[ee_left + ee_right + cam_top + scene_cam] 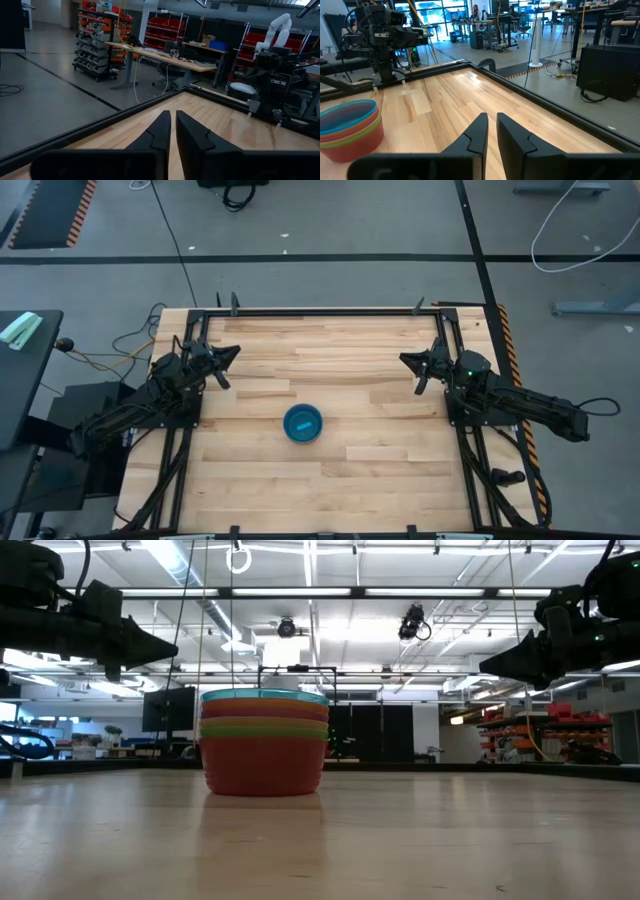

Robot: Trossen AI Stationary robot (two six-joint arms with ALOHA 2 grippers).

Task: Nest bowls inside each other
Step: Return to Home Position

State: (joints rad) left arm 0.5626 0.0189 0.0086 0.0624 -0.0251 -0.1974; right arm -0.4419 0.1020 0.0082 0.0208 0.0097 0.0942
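The bowls sit nested in one stack [303,423] near the table's middle, resting on the base of the lowest bowl. A bright blue bowl is on top. In the low view the stack [264,745] shows a blue rim, then orange and green rims, above an orange-red bottom bowl. No purple shows. The stack also appears in the right wrist view [347,127]. My left gripper [232,353] [173,125] hovers shut at the table's left side, pointing right. My right gripper [408,361] [492,127] hovers shut at the right side, pointing left. Both are well away from the stack.
A dark metal frame [320,311] runs round the wooden table's edges. The arms' bases stand at the left and right edges. In the low view both grippers [165,646] [490,664] hang above the height of the stack. Bare wood surrounds the stack.
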